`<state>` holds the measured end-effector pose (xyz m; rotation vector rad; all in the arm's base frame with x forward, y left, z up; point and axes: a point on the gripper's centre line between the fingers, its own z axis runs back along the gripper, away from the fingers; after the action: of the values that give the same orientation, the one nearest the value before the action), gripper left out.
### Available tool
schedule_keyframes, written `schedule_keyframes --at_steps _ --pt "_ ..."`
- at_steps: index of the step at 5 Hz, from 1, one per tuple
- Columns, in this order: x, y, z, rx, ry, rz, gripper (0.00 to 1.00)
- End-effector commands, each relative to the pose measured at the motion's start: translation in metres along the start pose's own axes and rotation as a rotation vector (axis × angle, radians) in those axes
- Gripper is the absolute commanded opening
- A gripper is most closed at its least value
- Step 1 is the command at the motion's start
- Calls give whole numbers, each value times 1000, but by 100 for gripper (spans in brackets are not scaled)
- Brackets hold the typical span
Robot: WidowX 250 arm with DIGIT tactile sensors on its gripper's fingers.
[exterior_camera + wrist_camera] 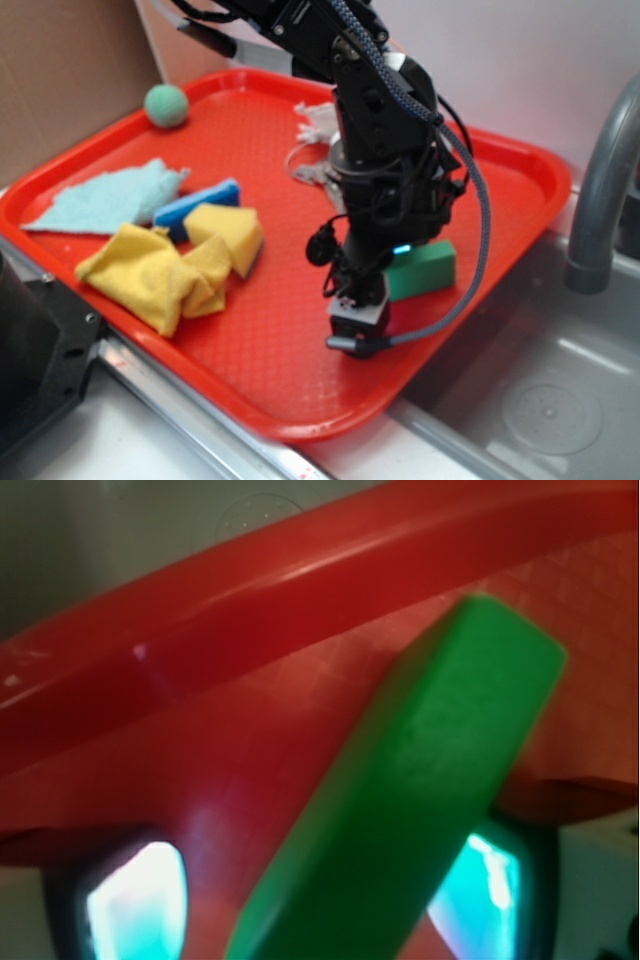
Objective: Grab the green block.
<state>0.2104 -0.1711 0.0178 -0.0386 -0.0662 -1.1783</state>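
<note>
With the claw [300, 900] spread apart astride the green block [410, 800], center it, then squeeze evenly before lifting off the red tray [500, 200].

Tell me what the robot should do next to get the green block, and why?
Probably close the jaws. In the wrist view the green block runs between the two fingers, leaning toward the right one, with a gap on the left, so it does not look squeezed yet. The gripper is already down at the block on the red tray.
</note>
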Motion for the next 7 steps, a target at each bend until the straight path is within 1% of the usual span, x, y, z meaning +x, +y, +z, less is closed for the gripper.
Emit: schedule_keyframes --at_steps 1,2,3,4,5,6,7 --pt "-3 -30 5 -13 42 345 0" --pt "1 -33 2 -11 95 594 0" --pt "3 -30 6 -33 116 663 0" --pt "-3 -32 32 -23 63 729 0" --pt "-28 30 83 -27 -21 849 0" --pt "-82 39 140 35 -77 1035 0" --pt "-125 57 191 39 -121 1172 0"
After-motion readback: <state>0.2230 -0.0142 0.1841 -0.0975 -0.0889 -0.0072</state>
